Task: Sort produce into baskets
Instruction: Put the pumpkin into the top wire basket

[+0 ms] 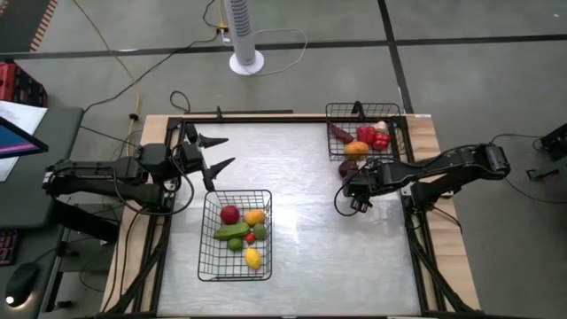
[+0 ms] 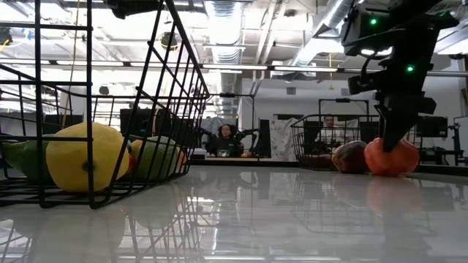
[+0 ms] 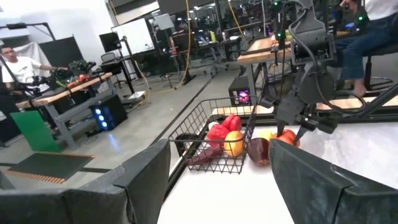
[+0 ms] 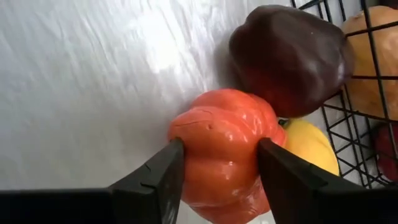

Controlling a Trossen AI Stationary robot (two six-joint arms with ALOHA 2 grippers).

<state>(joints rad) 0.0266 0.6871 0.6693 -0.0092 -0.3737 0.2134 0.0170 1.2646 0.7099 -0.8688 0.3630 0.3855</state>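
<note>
The orange ribbed piece of produce [image 4: 225,152], squat like a small pumpkin or tomato, sits on the desk [image 1: 301,257] just outside the right-hand basket [image 1: 394,120], directly between the two fingers of the right claw [image 4: 221,168]. It has no marked long axis; the ribs run up toward its top, and the fingers straddle it across its width, each one touching a flank. Whether the claw is already bearing on it I cannot tell, nor whether the grip is firm. Just beyond the claw, touching the orange piece, lies a dark maroon pepper-like piece [image 4: 289,59], and beside it, on the basket side, a yellow piece [image 4: 311,146] rests against the wire. In the low view the orange piece stands on the desk, not lifted. The coming move, as I judge it, turns on raising the piece straight up clear of its two neighbours. The left claw [image 1: 215,152] waits well apart, across the desk near the far edge, fingers spread and empty, behind the left-hand basket [image 1: 208,266] with its green, red and yellow produce.
</note>
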